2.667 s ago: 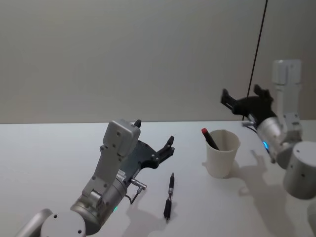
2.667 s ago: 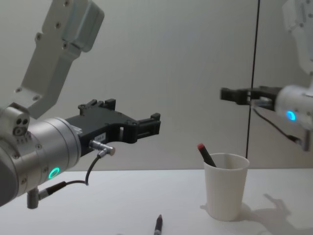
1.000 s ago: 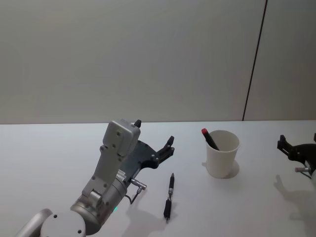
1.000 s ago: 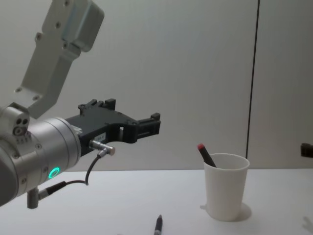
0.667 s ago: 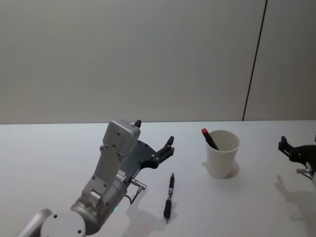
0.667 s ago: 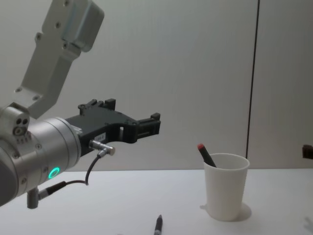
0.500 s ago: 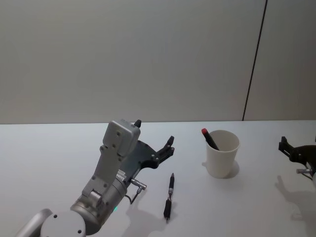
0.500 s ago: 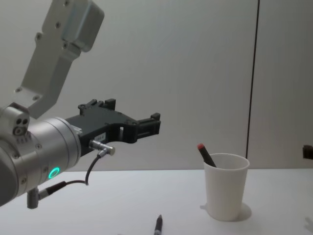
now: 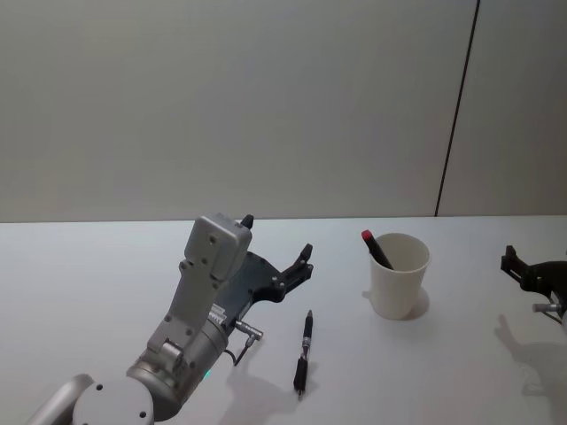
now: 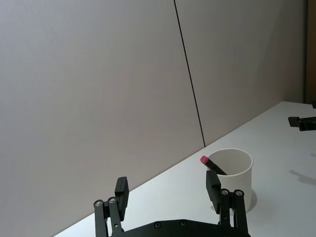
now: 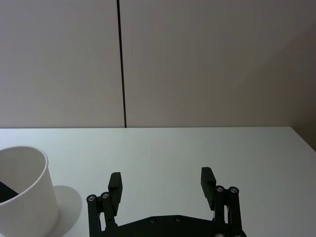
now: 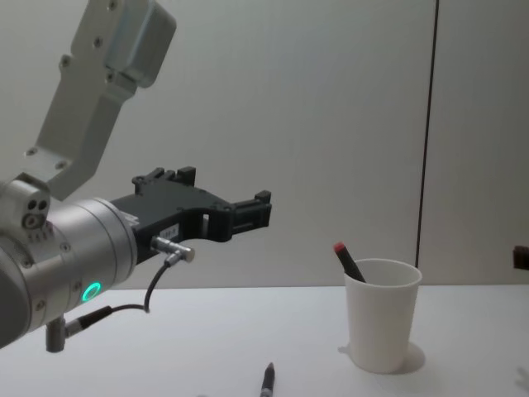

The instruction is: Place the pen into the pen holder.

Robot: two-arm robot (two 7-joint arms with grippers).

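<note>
Black pen [image 9: 303, 352] flat on worktop [image 9: 89, 283], red-capped pen [image 9: 376, 249] in pen holder [image 9: 399, 285].
Left pincer [image 9: 277, 236] open near black pen; right pincer [image 11: 161, 180] open, off to the side.

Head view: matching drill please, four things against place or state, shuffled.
1. black pen
2. red-tipped pen
3. left gripper
4. right gripper

A. standing in the pen holder
B. open, right of the pen holder
C. lying flat on the table
D. open, left of the pen holder, above the table

Pairs: 1-C, 2-A, 3-D, 4-B.
</note>
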